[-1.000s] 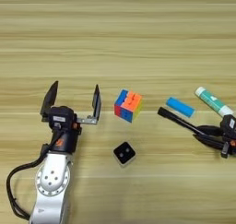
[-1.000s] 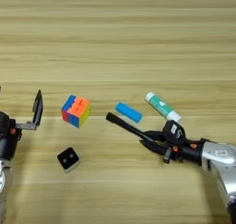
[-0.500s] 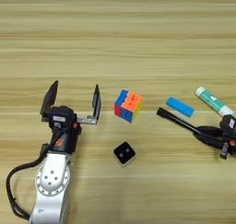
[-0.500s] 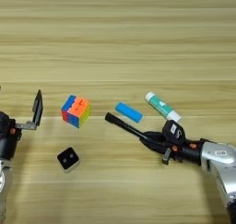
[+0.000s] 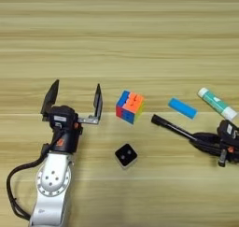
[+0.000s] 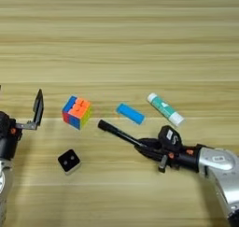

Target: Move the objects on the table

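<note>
Roughly at the middle of the table (image 5: 116,44), somewhat toward its near edge, the objects lie in a loose row. The multicoloured puzzle cube (image 5: 130,106) is probably light, rigid plastic with slick faces; two opposite flat sides are the place to pinch it, squarely, since its layers may twist. Just nearer the near edge sits the small black white-edged cube (image 5: 126,155), stiff and light by the look of it, again best taken across flat faces. Toward the right edge lie the short blue bar (image 5: 182,108), low and flat, so it wants a grip across its narrow width, and the white-and-teal glue-stick tube (image 6: 165,109), round and likely to roll, best held mid-body. The thin black pen (image 6: 119,132) slants from beside the puzzle cube toward the right gripper (image 6: 149,147), which is closed on its near end. The left gripper (image 5: 73,102) stands beside the puzzle cube, fingers spread wide, holding nothing.
</note>
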